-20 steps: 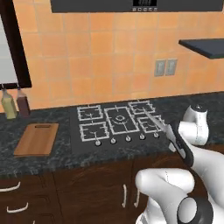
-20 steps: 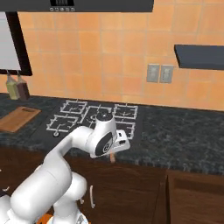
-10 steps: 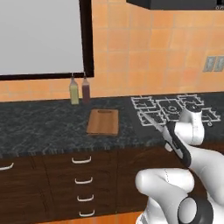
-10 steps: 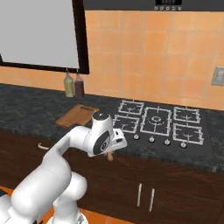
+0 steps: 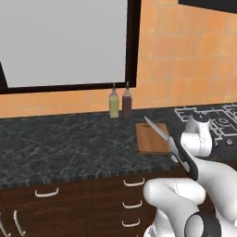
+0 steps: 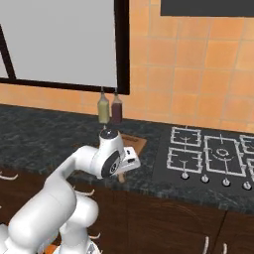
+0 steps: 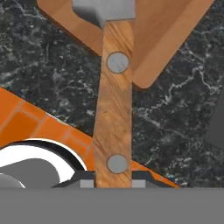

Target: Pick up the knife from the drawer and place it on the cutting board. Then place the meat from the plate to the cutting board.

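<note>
Judged to be roughly in the first half of the work. Looked first over the dark counter (image 5: pixel 69 143), with the cutting board (image 5: pixel 152 137) lying flat on it, just in front of two bottles (image 5: pixel 120 102) at the wall and near the stove (image 6: pixel 208 154); found nothing resting on the board. Saw the knife (image 5: pixel 155 129) already out of the drawer and carried in the air, pale blade slanting up over the near part of the board, so took the pick-up as done and the laying down as not yet done. Counted the moving of the meat as wholly left to do. Found the gripper (image 7: pixel 113 178) pinching the knife by the end of its brown wooden handle, jaws pressed on both sides of it. Learned from the hand view what the base views hid: a handle with two rivets, blade end above a corner of the board, rear part above bare counter. Learned the tilt of the blade from the left base view. Made out in the right base view the hand in front of the board, perhaps with the handle below it, but too small to be sure.
</note>
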You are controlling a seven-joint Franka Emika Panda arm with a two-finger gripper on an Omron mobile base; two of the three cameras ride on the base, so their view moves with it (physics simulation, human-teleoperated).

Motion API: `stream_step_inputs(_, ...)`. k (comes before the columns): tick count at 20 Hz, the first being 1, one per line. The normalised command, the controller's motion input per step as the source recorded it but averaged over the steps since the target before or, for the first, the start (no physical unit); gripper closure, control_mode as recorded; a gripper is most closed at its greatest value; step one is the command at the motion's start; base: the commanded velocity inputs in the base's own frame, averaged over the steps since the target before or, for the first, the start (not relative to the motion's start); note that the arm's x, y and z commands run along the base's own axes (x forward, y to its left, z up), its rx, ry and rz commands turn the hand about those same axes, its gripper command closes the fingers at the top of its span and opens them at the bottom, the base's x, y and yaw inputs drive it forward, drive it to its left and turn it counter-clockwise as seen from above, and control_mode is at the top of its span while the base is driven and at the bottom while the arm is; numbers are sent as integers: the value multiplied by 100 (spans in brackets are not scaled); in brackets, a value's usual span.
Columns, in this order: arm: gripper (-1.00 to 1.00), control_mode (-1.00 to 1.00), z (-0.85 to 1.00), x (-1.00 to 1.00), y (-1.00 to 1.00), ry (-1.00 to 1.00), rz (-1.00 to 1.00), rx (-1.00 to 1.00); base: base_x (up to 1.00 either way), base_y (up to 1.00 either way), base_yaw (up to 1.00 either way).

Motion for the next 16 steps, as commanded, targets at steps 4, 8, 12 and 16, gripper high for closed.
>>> stream_step_inputs(4,100,-100,0,25,3,5,-6,0,75,0,-13)
stream_step_inputs(8,100,-100,0,90,78,24,-37,0,0,0,0)
stream_step_inputs(12,100,-100,-6,17,30,17,-16,1,0,0,0)
stream_step_inputs(16,100,-100,-23,24,-24,0,0,4,0,0,0)
